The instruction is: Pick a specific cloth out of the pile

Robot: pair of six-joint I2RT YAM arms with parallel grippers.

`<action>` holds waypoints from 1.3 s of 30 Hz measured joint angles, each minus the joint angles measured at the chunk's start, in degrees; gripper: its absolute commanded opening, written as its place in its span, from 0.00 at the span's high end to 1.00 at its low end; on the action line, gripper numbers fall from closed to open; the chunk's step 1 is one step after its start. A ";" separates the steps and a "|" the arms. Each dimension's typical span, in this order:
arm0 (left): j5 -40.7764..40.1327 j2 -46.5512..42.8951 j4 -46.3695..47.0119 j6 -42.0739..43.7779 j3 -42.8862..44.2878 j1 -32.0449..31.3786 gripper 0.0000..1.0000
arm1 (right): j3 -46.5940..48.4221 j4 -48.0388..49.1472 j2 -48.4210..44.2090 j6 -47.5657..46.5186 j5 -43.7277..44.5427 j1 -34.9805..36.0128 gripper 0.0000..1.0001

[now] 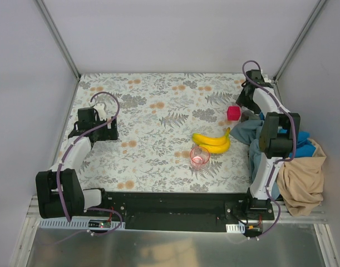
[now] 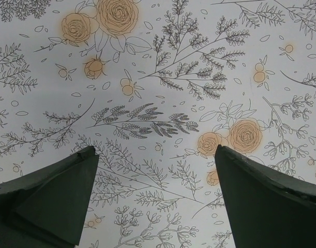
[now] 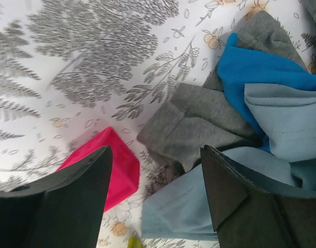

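The pile [image 1: 292, 161] lies at the table's right edge: slate blue-grey cloth [image 1: 243, 132], bright blue cloth [image 1: 306, 149] and tan cloth [image 1: 301, 179]. The dark grey-green cloth [image 3: 199, 113] shows in the right wrist view at the pile's far left edge, partly under the bright blue cloth [image 3: 261, 67] and slate blue-grey cloth [image 3: 194, 206]; in the top view [image 1: 251, 117] it is mostly hidden by the arm. My right gripper [image 3: 156, 152] is open just above its edge, holding nothing. My left gripper [image 2: 155, 152] is open and empty over bare tablecloth at the far left [image 1: 109, 131].
A pink cube [image 1: 233, 113] sits just left of the right gripper, under its left finger [image 3: 119, 165]. A banana bunch [image 1: 212, 142] and a pink cup [image 1: 200, 156] stand mid-table. Grey walls enclose the table on three sides.
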 measured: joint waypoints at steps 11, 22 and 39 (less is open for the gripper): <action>10.93 1.16 -4.37 2.45 2.29 0.33 0.01 | 1.95 -3.67 7.37 2.34 -0.76 -4.66 0.36; 22.69 1.33 -7.52 5.25 2.95 0.35 0.01 | 5.62 -6.49 10.82 1.51 -6.03 -5.95 1.00; 28.92 4.28 -11.30 7.39 4.96 0.35 0.01 | 21.44 -12.55 -8.35 -1.86 -4.22 -6.21 1.00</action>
